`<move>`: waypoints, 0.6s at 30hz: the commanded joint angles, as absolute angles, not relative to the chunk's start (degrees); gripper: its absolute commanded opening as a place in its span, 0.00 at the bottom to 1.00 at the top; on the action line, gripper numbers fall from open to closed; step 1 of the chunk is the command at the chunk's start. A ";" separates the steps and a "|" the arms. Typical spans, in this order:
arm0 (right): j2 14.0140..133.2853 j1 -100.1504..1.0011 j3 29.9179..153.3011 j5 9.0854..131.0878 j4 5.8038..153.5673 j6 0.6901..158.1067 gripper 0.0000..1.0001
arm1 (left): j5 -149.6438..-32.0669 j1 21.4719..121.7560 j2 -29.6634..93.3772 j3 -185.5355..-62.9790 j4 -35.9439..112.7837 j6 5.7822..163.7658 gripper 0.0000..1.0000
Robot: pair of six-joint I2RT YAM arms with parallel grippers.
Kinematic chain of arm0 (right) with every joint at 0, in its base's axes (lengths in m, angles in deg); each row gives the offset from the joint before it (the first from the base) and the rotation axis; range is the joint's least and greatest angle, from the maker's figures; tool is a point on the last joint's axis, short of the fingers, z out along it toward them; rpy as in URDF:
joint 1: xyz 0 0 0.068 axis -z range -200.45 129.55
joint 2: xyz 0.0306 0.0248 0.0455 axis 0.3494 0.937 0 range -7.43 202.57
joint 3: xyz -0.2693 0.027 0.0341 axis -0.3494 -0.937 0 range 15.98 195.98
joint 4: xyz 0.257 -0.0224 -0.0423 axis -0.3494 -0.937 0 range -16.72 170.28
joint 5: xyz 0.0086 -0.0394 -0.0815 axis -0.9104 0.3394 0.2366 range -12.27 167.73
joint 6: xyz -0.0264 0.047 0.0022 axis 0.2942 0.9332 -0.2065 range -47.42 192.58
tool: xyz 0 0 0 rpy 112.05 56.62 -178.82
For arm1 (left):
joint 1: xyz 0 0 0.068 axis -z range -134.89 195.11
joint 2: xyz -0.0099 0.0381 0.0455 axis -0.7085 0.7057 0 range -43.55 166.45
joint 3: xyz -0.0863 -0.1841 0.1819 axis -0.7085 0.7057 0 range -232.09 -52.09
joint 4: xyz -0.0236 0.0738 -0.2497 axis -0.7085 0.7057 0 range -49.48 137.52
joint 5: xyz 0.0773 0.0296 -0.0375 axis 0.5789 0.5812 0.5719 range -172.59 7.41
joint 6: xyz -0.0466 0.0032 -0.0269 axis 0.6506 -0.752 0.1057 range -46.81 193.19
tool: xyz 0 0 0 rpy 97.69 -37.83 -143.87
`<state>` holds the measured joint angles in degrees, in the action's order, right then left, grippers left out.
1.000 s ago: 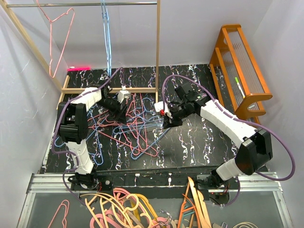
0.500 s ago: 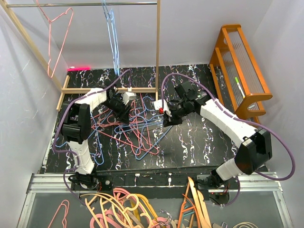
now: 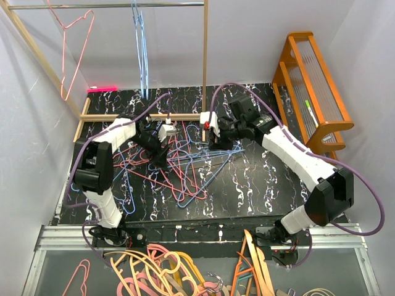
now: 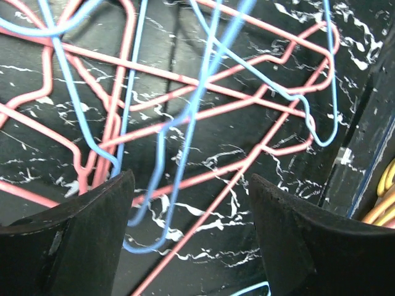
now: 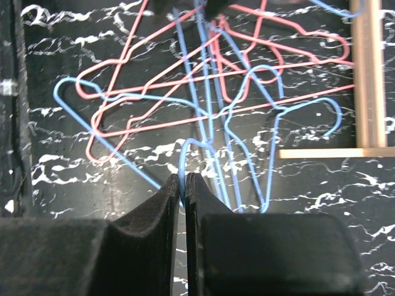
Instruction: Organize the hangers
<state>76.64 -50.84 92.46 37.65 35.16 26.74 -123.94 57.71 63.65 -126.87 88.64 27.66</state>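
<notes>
- Table (image 3: 259, 179): black, white-veined.
- Wooden frame (image 3: 205, 61): stands at the table's far left, metal rail (image 3: 105, 5) across its top.
- Orange rack (image 3: 315, 92): at the right edge.
- Hangers (image 3: 179, 166): tangled pink and blue pile on the table just in front of the frame.
- Pink hanger (image 3: 77, 49) and blue pair (image 3: 142, 49): hooked on the rail.
- Left fingers (image 4: 80, 240): spread, low over the pile, wires running between them.
- Right fingers (image 5: 148, 234): pressed together, pinching a blue hanger (image 5: 185, 151) by its wire at the pile's right side.
</notes>
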 commanded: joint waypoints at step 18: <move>78.57 -45.56 103.42 33.28 36.69 33.47 0.08 | -128.12 57.36 53.79 -117.19 73.42 23.86 0.68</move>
